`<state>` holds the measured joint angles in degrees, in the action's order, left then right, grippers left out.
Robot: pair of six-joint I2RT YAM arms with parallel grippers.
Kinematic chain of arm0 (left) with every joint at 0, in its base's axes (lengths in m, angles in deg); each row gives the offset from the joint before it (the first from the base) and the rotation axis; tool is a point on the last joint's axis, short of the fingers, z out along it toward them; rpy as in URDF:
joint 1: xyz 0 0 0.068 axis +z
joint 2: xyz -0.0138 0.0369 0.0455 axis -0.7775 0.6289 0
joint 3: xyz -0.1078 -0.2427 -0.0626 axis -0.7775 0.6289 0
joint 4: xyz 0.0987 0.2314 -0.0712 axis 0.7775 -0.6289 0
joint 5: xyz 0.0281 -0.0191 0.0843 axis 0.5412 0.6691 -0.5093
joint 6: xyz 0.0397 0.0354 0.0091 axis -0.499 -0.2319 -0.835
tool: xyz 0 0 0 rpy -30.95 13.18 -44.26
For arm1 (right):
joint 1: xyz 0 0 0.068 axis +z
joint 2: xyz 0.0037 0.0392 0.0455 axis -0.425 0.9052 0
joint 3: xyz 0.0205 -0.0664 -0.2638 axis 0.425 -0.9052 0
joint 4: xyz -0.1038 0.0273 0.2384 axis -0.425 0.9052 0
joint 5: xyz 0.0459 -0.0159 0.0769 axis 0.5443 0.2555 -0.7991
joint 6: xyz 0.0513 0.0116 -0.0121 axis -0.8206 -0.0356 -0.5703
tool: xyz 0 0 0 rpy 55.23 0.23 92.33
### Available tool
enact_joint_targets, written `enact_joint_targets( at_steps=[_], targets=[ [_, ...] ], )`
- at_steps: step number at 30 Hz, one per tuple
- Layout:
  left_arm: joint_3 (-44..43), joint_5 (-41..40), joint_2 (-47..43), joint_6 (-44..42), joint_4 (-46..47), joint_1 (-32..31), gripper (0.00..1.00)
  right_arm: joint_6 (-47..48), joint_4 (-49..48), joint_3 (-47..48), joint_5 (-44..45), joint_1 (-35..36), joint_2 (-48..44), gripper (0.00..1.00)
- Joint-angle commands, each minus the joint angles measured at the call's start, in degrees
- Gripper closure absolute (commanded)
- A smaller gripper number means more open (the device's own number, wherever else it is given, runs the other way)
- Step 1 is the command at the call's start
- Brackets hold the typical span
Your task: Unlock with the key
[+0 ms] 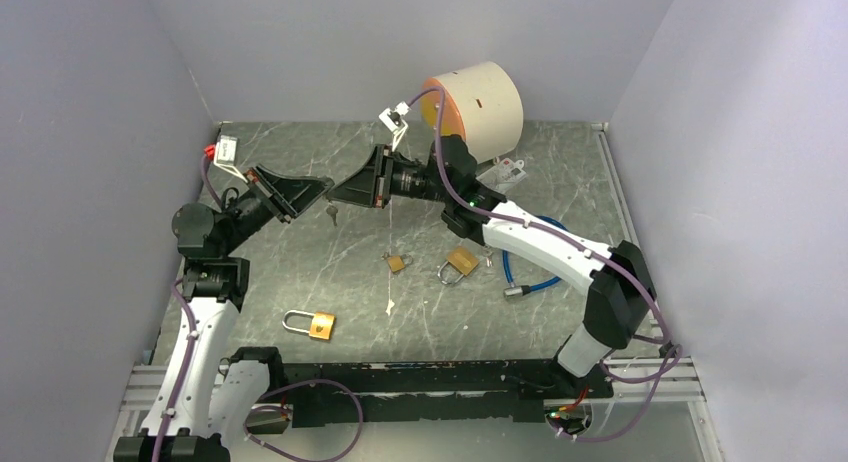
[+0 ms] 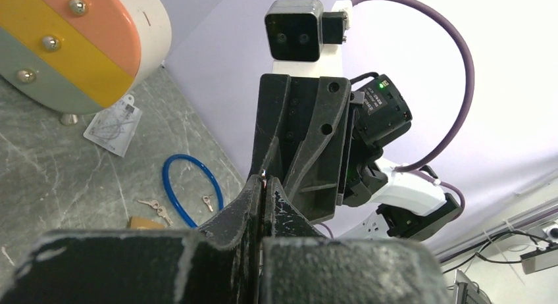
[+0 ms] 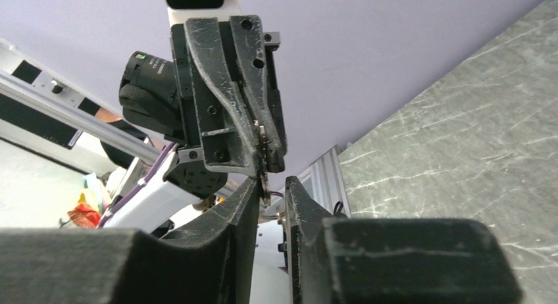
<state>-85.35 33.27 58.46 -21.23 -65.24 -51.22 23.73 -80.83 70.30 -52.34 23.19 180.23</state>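
My left gripper (image 1: 322, 187) is raised above the table, shut on a small metal key (image 3: 263, 159) that sticks out past its tips. A second key (image 1: 332, 215) dangles below it. My right gripper (image 3: 270, 185) faces it tip to tip, jaws narrowed but still apart. The key's blade lies between them against the left finger (image 3: 247, 199), with a gap to the other finger. Three brass padlocks lie on the table: one near the front left (image 1: 312, 325) and two in the middle (image 1: 397, 263) (image 1: 459, 263). Neither gripper touches them.
A blue cable loop (image 1: 530, 262) lies under the right arm, with loose keys (image 2: 154, 205) beside it. A large cream cylinder with an orange and yellow face (image 1: 478, 107) stands at the back, a tagged card (image 1: 508, 170) at its foot. Walls enclose the table on three sides.
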Motion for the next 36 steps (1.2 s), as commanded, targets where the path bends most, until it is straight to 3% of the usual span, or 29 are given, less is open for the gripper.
enact_joint_targets(
  at_steps=[1,4,7,8,9,11,15,23,32,36],
  targets=[
    [0.37,1.29,0.50,1.96,4.09,0.01,0.98,-0.93,-3.86,3.50,-2.72,-0.29,1.11,0.80],
    [-0.30,0.94,0.68,1.85,3.09,0.02,0.97,-2.08,-4.75,4.21,-3.89,-0.26,1.56,0.96],
    [-1.62,-0.27,0.69,1.61,-0.11,0.01,0.81,-3.61,-6.65,3.41,-3.11,-0.70,0.95,1.00],
    [-2.18,-1.21,0.62,1.70,-2.03,0.01,0.52,-4.18,-7.23,3.20,-2.58,-0.96,0.65,1.00],
    [-2.83,-2.57,0.44,1.94,-6.01,0.01,0.32,-5.10,-8.13,2.88,-1.94,-1.27,0.09,1.00],
    [-4.17,-5.18,0.06,2.22,-11.44,0.01,0.08,-6.90,-9.44,2.20,0.09,-1.91,-0.75,1.00],
    [-3.09,-6.42,-0.26,7.74,-9.61,0.01,0.06,-11.45,-11.70,1.17,3.93,-3.80,-2.25,1.00],
    [6.88,-2.75,3.21,21.93,17.15,-0.03,0.06,-18.05,-13.32,1.92,6.65,-5.53,-3.00,1.00],
    [5.80,-1.87,7.02,13.93,24.40,-1.12,0.10,-22.19,-14.14,2.53,5.33,-5.62,-1.84,1.00],
    [4.50,0.82,10.17,15.89,30.73,-1.92,0.15,-23.39,-13.99,2.87,5.26,-5.66,-1.76,1.00]
  ],
)
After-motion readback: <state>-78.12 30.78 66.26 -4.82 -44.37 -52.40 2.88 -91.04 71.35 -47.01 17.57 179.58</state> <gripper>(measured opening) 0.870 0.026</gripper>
